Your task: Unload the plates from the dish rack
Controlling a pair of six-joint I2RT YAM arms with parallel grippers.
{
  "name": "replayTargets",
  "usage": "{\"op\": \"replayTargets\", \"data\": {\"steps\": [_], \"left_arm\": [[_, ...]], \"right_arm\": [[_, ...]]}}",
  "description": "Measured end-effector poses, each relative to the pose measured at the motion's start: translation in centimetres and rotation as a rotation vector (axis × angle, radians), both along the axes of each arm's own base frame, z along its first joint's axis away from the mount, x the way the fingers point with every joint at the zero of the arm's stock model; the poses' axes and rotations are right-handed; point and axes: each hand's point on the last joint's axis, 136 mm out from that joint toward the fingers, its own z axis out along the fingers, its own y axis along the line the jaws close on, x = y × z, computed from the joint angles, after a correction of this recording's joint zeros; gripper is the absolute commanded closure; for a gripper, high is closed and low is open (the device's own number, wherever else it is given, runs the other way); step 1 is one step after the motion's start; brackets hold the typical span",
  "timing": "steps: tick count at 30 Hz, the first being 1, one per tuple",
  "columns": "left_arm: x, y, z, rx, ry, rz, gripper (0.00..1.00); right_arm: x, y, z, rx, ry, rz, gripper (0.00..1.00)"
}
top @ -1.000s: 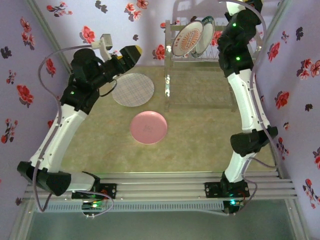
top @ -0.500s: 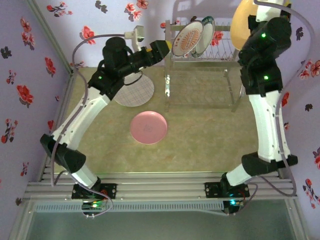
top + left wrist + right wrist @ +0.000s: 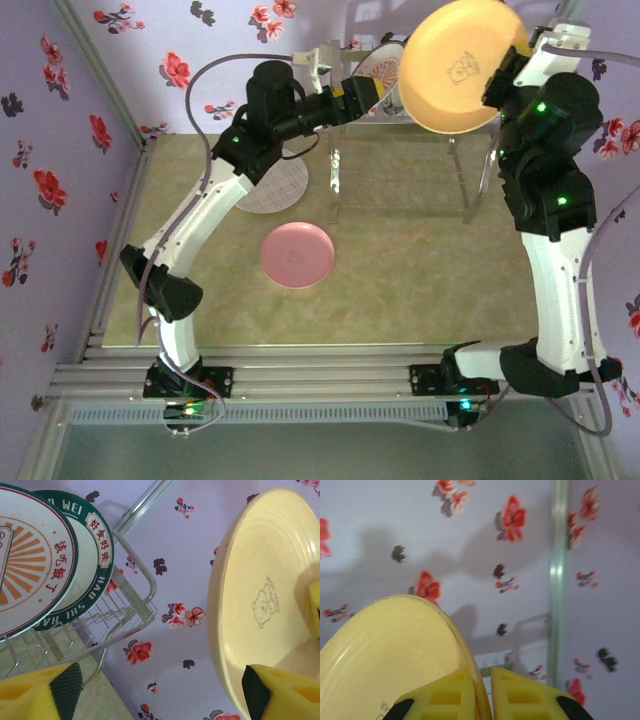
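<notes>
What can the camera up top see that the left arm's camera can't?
The top camera brings in the pink plate and a speckled plate lying on the table, plus the left arm and right arm from base to wrist. The left wrist camera brings in close-up details: red letters on the green-rimmed plate and a little bear drawn on the yellow plate. Both show the yellow plate up in the air, the orange-striped plate and the metal rack.

Top cam: yellow plate [image 3: 462,66] hides much of rack [image 3: 334,180] top; left-wrist cam: orange-ray plate [image 3: 25,565] cut by left edge, yellow plate by right edge.
</notes>
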Motion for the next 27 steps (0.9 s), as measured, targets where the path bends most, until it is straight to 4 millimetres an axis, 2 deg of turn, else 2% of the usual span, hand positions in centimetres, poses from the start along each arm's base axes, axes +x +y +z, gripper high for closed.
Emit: {"op": "replayTargets", "data": {"steps": [4, 8, 11, 19, 20, 23, 26, 27], "left_arm": [[0.0, 0.0, -0.5, 0.016, 0.013, 0.000, 0.22], [0.0, 0.0, -0.9, 0.028, 0.024, 0.001, 0.30], [0.0, 0.0, -0.9, 0.031, 0.022, 0.001, 0.43], [0.0, -0.1, -1.1, 0.026, 0.045, 0.007, 0.96], [0.2, 0.0, -1.3, 0.026, 0.053, 0.016, 1.00], [0.7, 0.2, -2.2, 0.038, 0.082, 0.036, 1.00], [0.4, 0.7, -2.4, 0.050, 0.088, 0.047, 1.00], [0.2, 0.9, -2.6, 0.059, 0.094, 0.045, 1.00]], "right_arm": [[1.1, 1.9, -1.6, 0.051, 0.041, 0.099, 1.00], [1.3, 2.9, -2.1, 0.089, 0.050, 0.159, 1.00], [1.4, 3.4, -2.1, 0.109, 0.052, 0.189, 1.00], [2.2, 4.4, -3.9, 0.143, 0.099, 0.239, 1.00], [2.2, 4.6, -4.0, 0.148, 0.100, 0.253, 1.00], [2.1, 5.2, -4.1, 0.150, 0.107, 0.284, 0.89], [2.3, 5.8, -4.8, 0.158, 0.128, 0.321, 0.63], [2.2, 6.1, -4.8, 0.162, 0.130, 0.339, 0.52]]}}
